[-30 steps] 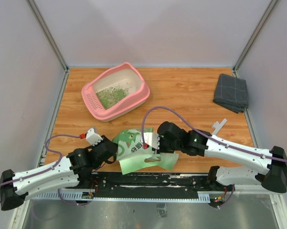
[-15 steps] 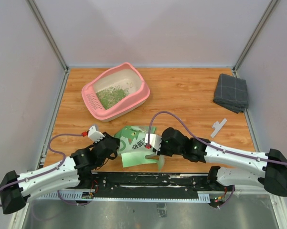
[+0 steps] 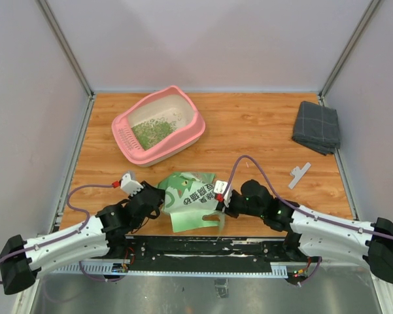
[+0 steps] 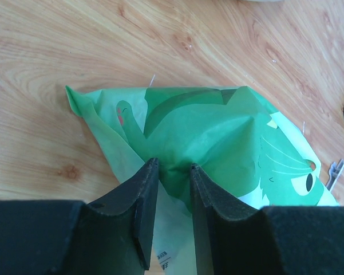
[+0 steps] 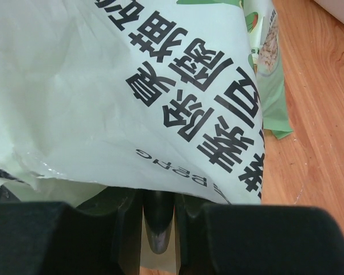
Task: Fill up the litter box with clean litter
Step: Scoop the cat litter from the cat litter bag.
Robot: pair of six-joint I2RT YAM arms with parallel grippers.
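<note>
Left wrist view: left gripper (image 4: 173, 167) jaws pinch the green litter bag (image 4: 217, 126). The right gripper (image 5: 158, 212) jaws, almost closed, hold its other side, probably for pouring into the litter box (image 3: 172, 149) nearby.

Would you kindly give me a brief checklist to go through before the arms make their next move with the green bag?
1. Left pincer grip on the green bag: ok, a fold of the bag is pinched in it.
2. Right pincer grip on the bag: cannot tell, the bag drapes over it.
3. Bag's open end facing the litter box: cannot tell.
4. Path from bag to box: ok, nothing lies between them.
5. Clean litter level in the box: not ok, only a thin patch, with pale floor showing around it.
</note>
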